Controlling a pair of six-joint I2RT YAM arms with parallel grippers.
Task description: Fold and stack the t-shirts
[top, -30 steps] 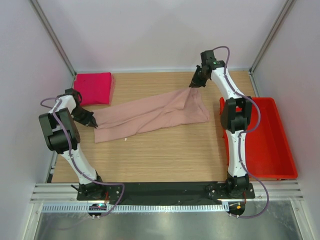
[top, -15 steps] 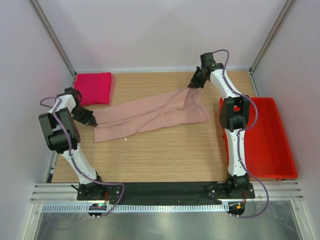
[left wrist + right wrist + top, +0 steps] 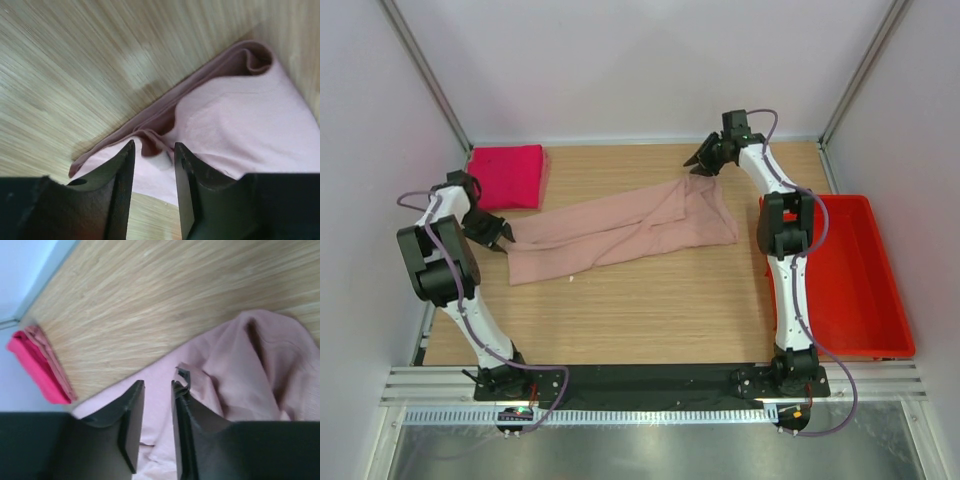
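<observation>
The pale pink t-shirt [image 3: 620, 228] lies stretched in a long rumpled band across the table, from front left to back right. The magenta t-shirt [image 3: 507, 176] sits folded at the back left corner. My left gripper [image 3: 500, 233] is open at the pale shirt's left end; the left wrist view shows the cloth edge [image 3: 235, 125] just beyond my fingertips, with nothing held. My right gripper [image 3: 701, 163] is open just above the shirt's far right edge, and the cloth [image 3: 260, 355] rises in a loose fold under it. The magenta shirt also shows in the right wrist view [image 3: 37, 367].
A red plastic bin [image 3: 865, 285] stands along the right edge of the table, beside the right arm. Grey walls close in the back and both sides. A small white speck [image 3: 570, 279] lies on the wood near the shirt's front edge.
My right gripper has let go of the pale shirt's far edge and drawn back left; the cloth still rises in a fold to its fingertips. My left gripper has opened and barely moved.
</observation>
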